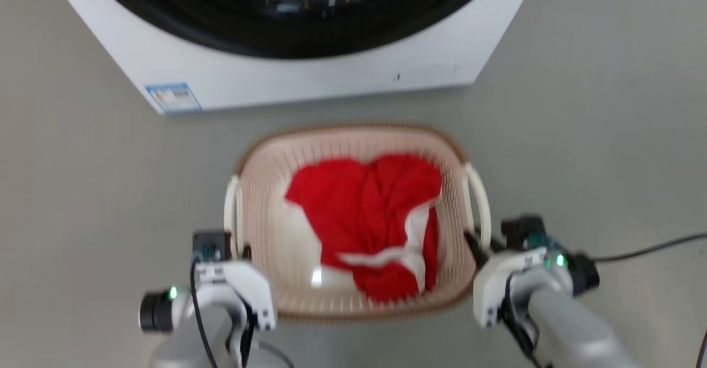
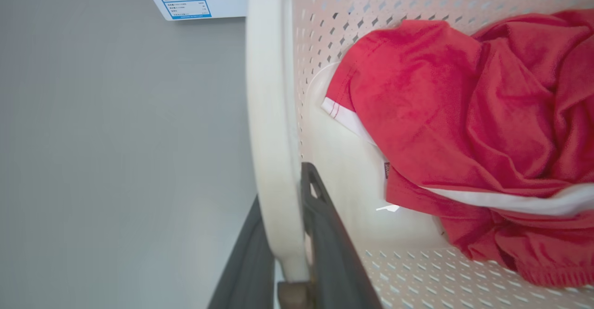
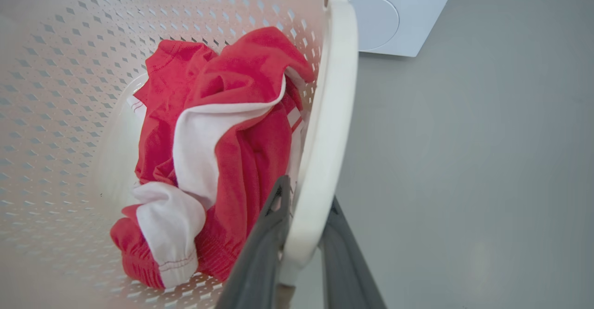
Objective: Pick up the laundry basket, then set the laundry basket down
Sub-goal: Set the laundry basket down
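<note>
My jaws both clamped on laundry basket [image 1: 342, 150] handles [image 2: 271, 114]. Risk: uneven lift, loop slips, basket tips, red garment [image 1: 370, 208] spills.

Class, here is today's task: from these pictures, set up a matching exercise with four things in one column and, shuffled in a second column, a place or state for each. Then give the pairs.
Column one
1 washing machine
2 red and white garment
3 left gripper
4 black cable

Column two
A shut on the left handle of the laundry basket
B on the floor at the right
C beyond the basket
D inside the basket

Pairs: 1-C, 2-D, 3-A, 4-B
</note>
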Tool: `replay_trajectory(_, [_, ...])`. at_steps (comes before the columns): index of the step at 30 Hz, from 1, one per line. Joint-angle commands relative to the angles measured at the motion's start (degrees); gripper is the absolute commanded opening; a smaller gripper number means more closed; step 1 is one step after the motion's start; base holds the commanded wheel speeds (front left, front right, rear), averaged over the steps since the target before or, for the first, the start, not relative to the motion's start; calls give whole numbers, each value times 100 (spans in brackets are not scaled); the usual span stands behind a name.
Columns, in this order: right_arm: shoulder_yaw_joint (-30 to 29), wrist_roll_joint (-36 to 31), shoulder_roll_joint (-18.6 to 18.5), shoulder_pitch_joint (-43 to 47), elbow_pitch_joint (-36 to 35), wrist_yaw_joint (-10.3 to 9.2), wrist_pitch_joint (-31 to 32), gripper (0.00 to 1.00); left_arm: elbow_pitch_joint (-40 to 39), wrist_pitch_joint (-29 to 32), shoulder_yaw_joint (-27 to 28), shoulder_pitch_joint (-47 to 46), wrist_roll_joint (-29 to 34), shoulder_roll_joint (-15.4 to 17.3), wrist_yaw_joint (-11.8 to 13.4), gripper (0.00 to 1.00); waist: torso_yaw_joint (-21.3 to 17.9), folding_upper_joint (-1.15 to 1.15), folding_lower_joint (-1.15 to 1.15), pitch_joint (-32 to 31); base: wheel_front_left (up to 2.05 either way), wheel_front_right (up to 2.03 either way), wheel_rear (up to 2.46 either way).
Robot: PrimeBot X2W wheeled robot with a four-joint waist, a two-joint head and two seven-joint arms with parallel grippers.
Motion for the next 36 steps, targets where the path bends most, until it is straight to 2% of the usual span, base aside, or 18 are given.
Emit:
replay_trajectory(1, [111,-84,33,-98,-109,79,-151,0,-99,-77,148,-211,92,151,57,0,56,0,0,492,0,0,0])
replay_trajectory(11, [-526,-669,33,-1131,131,79,-377,0,-562,-77,708,-1013,672,332,133,0,162,0,0,1860,0,0,0])
replay_trajectory(18, [-998,-1106,33,-1477,46,79,-406,0,-822,-77,1162,-1446,1116,416,120,0,246,0,0,2501,0,0,0])
replay_trajectory(25, [-1117,-1252,33,-1472,-275,79,-408,0,-799,-77,1452,-1694,1519,421,2,0,267,0,0,2784,0,0,0])
replay_trajectory(36, [-1139,-1261,33,-1402,-415,79,-409,0,-650,-78,1808,-1764,1944,356,-158,0,196,0,0,2824,0,0,0])
